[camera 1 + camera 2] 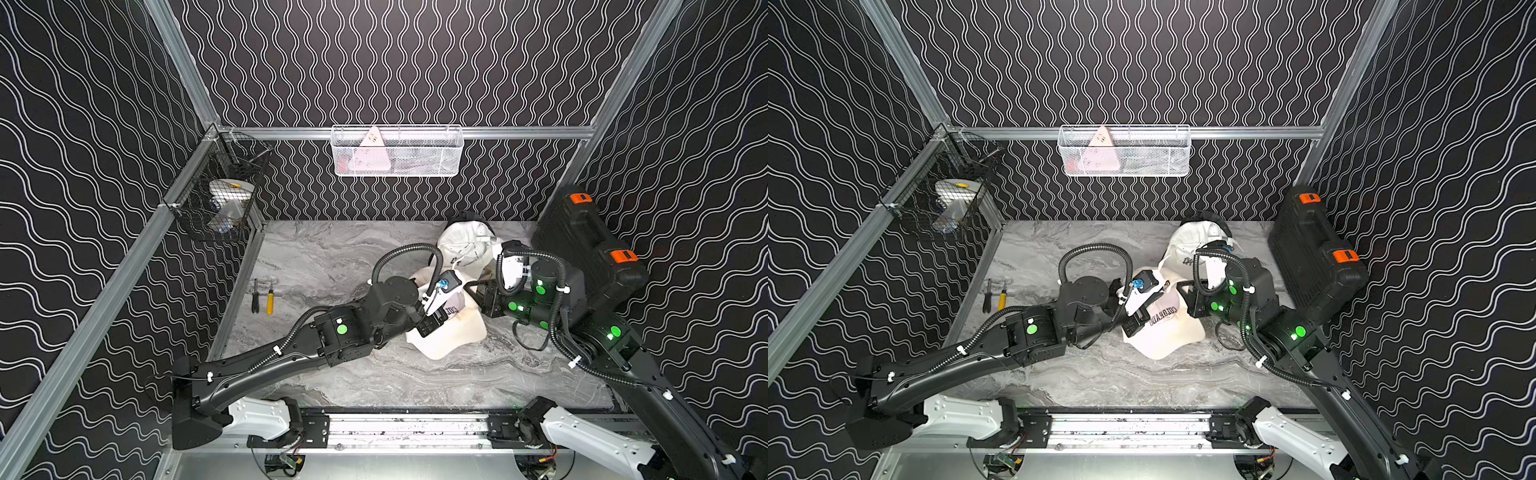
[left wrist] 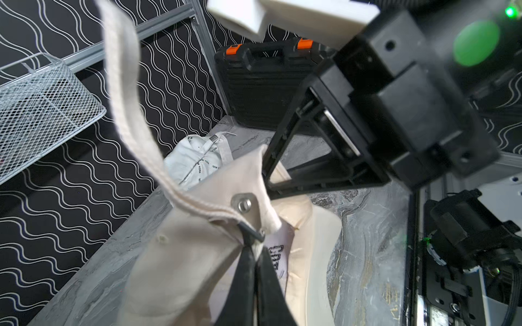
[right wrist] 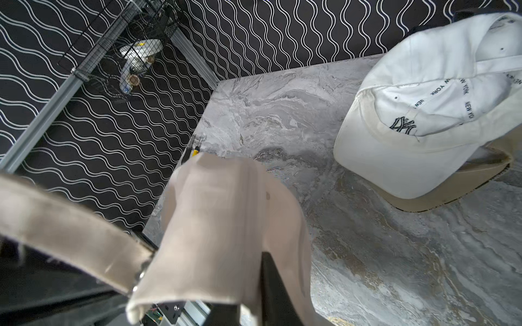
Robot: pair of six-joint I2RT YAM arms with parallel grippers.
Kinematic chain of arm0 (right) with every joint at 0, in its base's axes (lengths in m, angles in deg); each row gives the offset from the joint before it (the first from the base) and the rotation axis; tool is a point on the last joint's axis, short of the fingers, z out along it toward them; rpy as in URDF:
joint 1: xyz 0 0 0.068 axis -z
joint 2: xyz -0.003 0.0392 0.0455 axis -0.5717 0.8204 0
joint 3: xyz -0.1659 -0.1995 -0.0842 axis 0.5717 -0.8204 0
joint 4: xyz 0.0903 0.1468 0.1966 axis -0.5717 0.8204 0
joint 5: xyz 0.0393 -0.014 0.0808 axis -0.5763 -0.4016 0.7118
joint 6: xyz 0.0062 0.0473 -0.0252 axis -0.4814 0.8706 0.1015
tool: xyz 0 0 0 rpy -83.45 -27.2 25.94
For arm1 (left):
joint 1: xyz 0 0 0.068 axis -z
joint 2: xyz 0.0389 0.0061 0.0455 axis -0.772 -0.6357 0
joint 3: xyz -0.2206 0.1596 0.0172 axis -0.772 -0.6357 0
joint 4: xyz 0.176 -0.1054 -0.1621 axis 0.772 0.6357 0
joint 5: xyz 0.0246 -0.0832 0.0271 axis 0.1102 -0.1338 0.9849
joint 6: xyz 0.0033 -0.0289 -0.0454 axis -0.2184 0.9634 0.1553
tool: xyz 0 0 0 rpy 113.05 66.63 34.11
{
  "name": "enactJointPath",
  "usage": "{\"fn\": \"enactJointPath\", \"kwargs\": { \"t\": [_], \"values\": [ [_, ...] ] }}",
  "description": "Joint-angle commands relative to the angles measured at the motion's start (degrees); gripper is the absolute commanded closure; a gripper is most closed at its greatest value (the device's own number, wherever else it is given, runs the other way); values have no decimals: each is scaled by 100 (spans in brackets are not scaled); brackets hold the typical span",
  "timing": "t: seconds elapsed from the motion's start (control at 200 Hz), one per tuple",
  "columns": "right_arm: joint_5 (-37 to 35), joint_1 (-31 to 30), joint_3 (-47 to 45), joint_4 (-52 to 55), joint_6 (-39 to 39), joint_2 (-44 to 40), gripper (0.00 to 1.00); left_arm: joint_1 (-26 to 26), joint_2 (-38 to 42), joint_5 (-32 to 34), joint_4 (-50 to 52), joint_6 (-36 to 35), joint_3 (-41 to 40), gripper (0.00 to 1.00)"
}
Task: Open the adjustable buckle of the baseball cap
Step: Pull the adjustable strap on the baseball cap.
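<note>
The cream baseball cap (image 1: 451, 338) (image 1: 1167, 338) is held up in the air over the middle of the marble table, between both arms. My left gripper (image 2: 254, 248) (image 1: 428, 328) is shut on the cap's back edge, right at the metal buckle (image 2: 244, 204). From the buckle the cream strap (image 2: 124, 84) runs up and away, loose. My right gripper (image 3: 251, 296) (image 2: 265, 169) meets the cap from the opposite side. Its fingers (image 3: 272, 285) stand slightly apart with cap cloth (image 3: 226, 225) between and over them. Whether they pinch it does not show.
A white New York cap (image 1: 465, 245) (image 3: 423, 113) lies just behind. A black tool case (image 1: 582, 249) leans at the right wall. Two screwdrivers (image 1: 262, 297) lie at the table's left edge. A white basket (image 1: 397, 151) and a black basket (image 1: 220, 199) hang on the walls.
</note>
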Motion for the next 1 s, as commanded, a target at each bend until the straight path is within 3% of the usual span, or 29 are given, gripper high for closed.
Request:
{"fn": "enactJointPath", "kwargs": {
  "t": [0.0, 0.325, 0.991],
  "values": [
    [211, -7, -42, 7, -373, -113, 73, 3, -106, -105, 469, 125, 255, 98],
    [161, -16, -73, 222, -962, -326, 55, 3, -275, -131, 1063, 201, 786, 99],
    [514, -97, -120, -24, -1451, -327, 53, 4, -791, -614, 1826, 357, 1576, 100]
  ]
}}
